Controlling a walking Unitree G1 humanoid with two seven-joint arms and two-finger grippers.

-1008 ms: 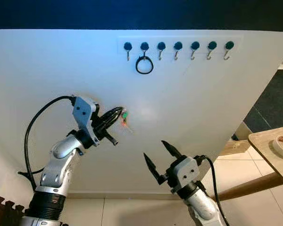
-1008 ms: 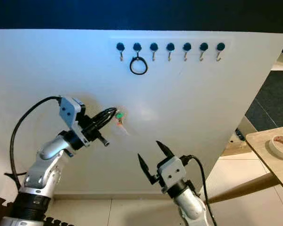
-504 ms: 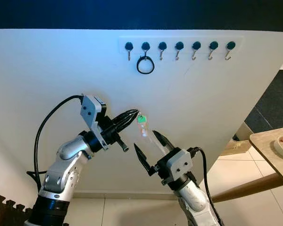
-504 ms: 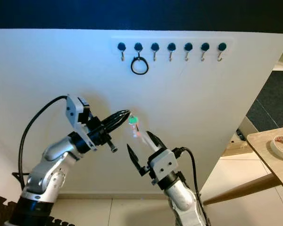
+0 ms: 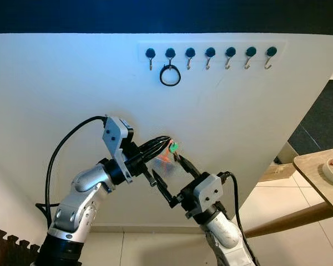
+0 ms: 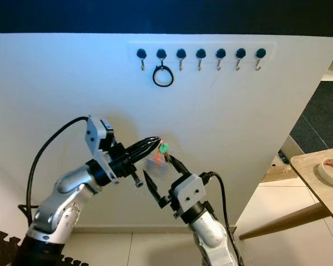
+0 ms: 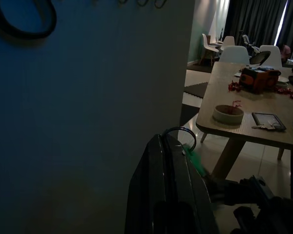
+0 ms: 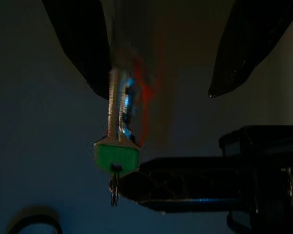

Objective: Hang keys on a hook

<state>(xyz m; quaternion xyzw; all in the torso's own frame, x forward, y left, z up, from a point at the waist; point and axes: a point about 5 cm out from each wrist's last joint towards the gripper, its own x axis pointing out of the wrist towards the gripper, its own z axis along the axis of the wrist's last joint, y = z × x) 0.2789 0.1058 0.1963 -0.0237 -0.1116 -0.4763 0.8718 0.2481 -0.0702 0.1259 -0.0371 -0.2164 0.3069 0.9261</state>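
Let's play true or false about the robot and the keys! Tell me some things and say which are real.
1. The left tool is holding the keys. True.
2. A black ring hangs on the second hook from the left of the hook rail. True.
3. The keys already hang on a hook. False: they are well below the hooks, in front of the white wall.
4. The right tool is shut tight. False: its fingers are spread apart around the keys.
5. One key has a green head. True.
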